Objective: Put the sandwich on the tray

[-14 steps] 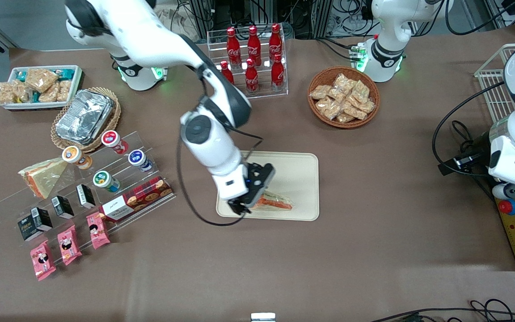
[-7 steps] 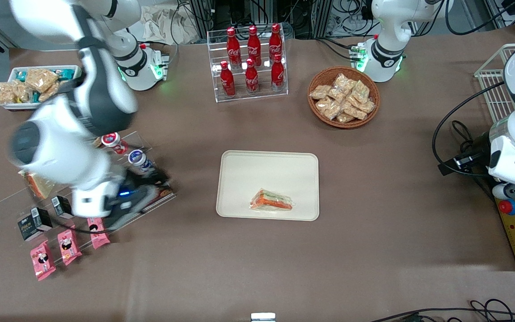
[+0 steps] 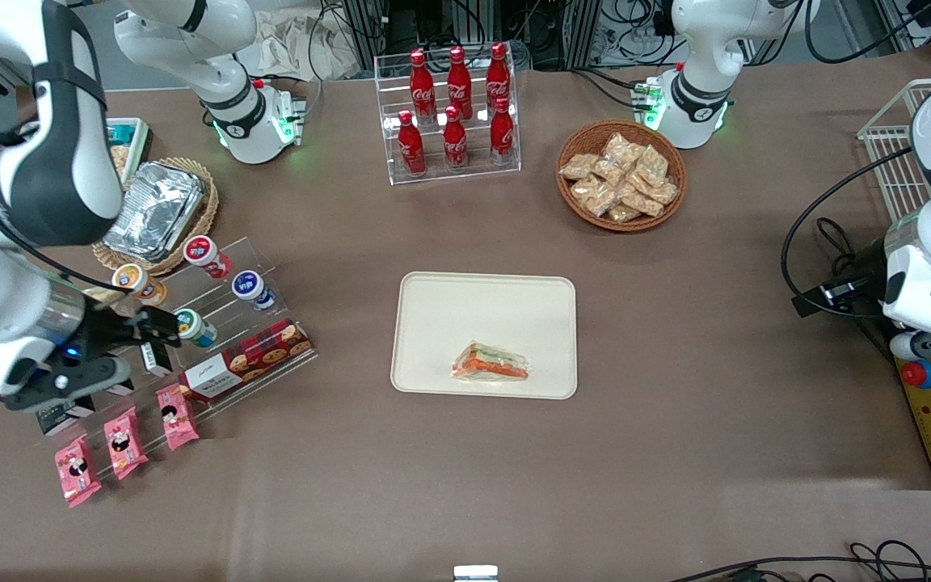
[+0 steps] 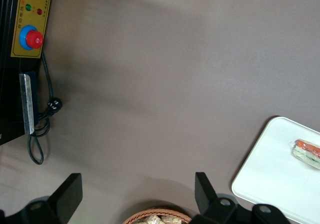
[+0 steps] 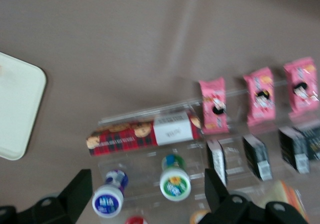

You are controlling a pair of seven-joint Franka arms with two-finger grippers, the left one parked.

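Sandwich (image 3: 490,362) lay flat on tray (image 3: 441,307), close to the rim nearest the front camera. Gripper (image 3: 146,335) hovered well apart above the acrylic snack rack (image 3: 215,339), jaws spread, nothing held.

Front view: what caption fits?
Sandwich lies on the tray; the open claw hangs over the snack rack.

Even overhead light, soft shadows; the right wrist view is motion-blurred, the front view sharp.
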